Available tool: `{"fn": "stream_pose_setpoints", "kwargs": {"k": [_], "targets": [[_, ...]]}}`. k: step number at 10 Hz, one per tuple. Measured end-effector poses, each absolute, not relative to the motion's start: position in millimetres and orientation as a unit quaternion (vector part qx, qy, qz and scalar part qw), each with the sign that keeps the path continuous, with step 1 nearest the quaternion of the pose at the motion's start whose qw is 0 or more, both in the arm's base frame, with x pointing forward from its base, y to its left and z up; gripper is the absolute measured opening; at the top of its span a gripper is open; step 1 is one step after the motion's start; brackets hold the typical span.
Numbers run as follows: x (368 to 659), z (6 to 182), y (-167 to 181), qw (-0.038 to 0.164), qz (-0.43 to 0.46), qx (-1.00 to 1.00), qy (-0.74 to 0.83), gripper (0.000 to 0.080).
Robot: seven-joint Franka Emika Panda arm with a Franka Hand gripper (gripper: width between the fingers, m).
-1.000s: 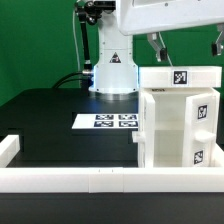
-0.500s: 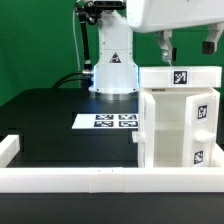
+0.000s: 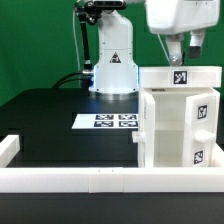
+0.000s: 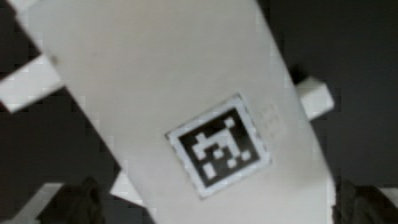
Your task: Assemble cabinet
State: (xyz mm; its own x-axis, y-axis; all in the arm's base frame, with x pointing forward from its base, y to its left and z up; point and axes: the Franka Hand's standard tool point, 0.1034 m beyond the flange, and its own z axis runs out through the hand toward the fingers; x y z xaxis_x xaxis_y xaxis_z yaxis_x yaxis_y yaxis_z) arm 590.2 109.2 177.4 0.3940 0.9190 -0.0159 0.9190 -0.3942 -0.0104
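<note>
The cabinet is a tall white box with square tags, standing at the exterior view's right on the black table. A flat white top panel with a tag lies across it. My gripper hangs just above this panel, open and empty. In the wrist view the tagged top panel fills the frame, and my dark fingertips show on either side of it, wide apart, with my gripper centred over it.
The marker board lies flat on the table left of the cabinet. A long low white rail runs along the front edge, with a side rail running back at the left. The arm's base stands behind.
The hand has turned above the cabinet's top panel, so its fingers now look closer together in the exterior view. The cabinet has not moved.
</note>
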Motion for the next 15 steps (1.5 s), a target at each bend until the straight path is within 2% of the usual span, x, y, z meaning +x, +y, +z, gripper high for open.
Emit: {"fn": "stream_pose_setpoints", "kwargs": {"k": [3, 8, 9, 10, 13, 15], "targets": [[589.2, 169.6, 105.0, 0.013, -0.016, 0.767, 0.641, 0.0649], [588.4, 157.9, 99.0, 0.009, -0.025, 0.778, 0.627, 0.0649], [588.4, 157.8, 98.7, 0.01, -0.024, 0.786, 0.617, 0.0551], [588.4, 157.8, 98.7, 0.01, -0.024, 0.787, 0.617, 0.0552], [588.2, 157.5, 98.7, 0.012, -0.023, 0.853, 0.522, 0.0552], [588.1, 156.6, 99.1, 0.009, -0.018, 0.933, 0.359, 0.0552]]}}
